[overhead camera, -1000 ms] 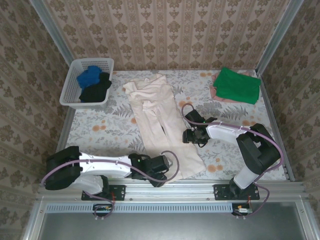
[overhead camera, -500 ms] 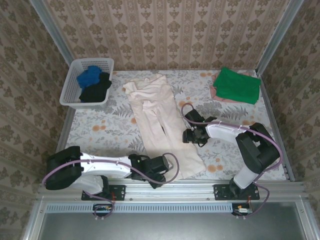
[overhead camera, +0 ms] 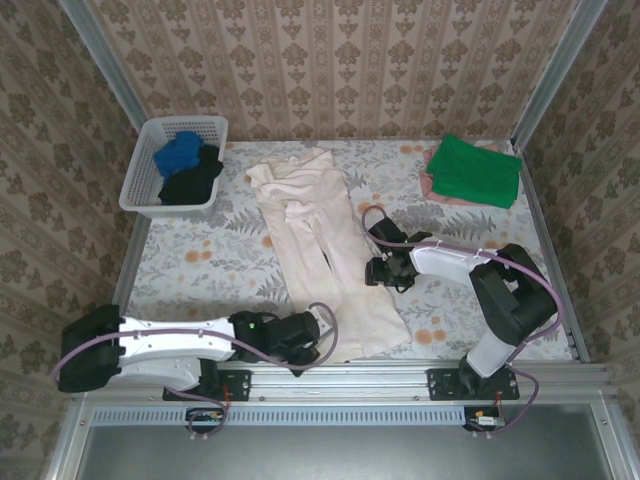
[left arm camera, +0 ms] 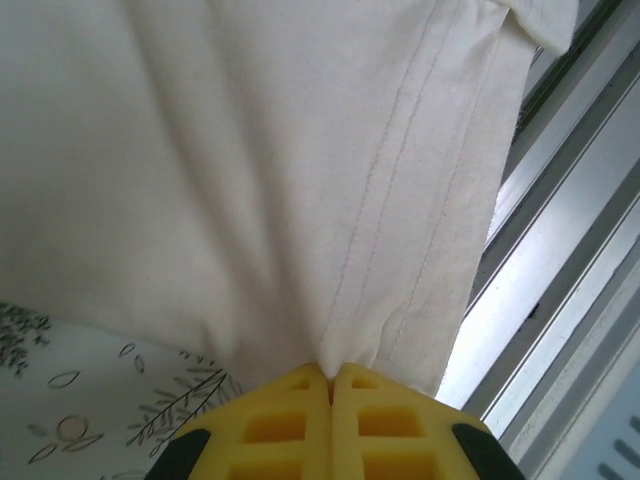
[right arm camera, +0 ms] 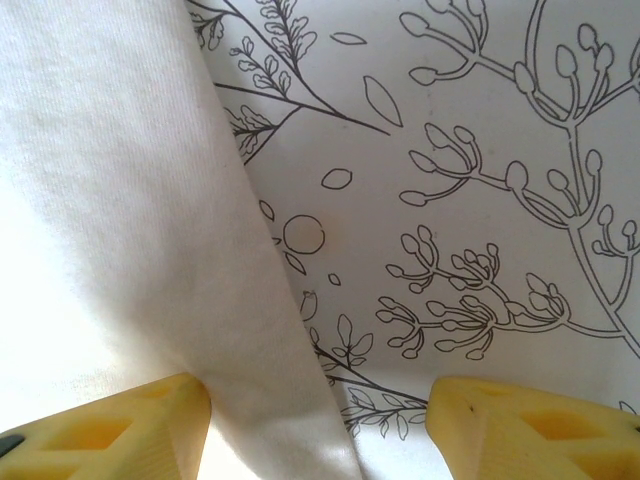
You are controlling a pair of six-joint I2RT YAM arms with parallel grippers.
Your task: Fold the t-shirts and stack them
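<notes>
Left end effector (left arm camera: 331, 372) just clamped shut on the near hem of the cream trousers (left arm camera: 250, 170). Cloth is pinched between its pads, right by the front rail (left arm camera: 560, 260). Grasp looks secured, so folding the bottom half up can likely start.

Right end effector (right arm camera: 318, 400) has its jaws apart, straddling the trousers' right edge mid-length, holding nothing. Trousers lie lengthwise down the middle of the worktop (overhead camera: 200, 260), unfolded.

Vs a second ago:
- Left jaws were partly apart.
- Left arm's elbow has swung out left.
- Left wrist has slid slightly left along the hem.
- Right arm and trousers unchanged.
</notes>
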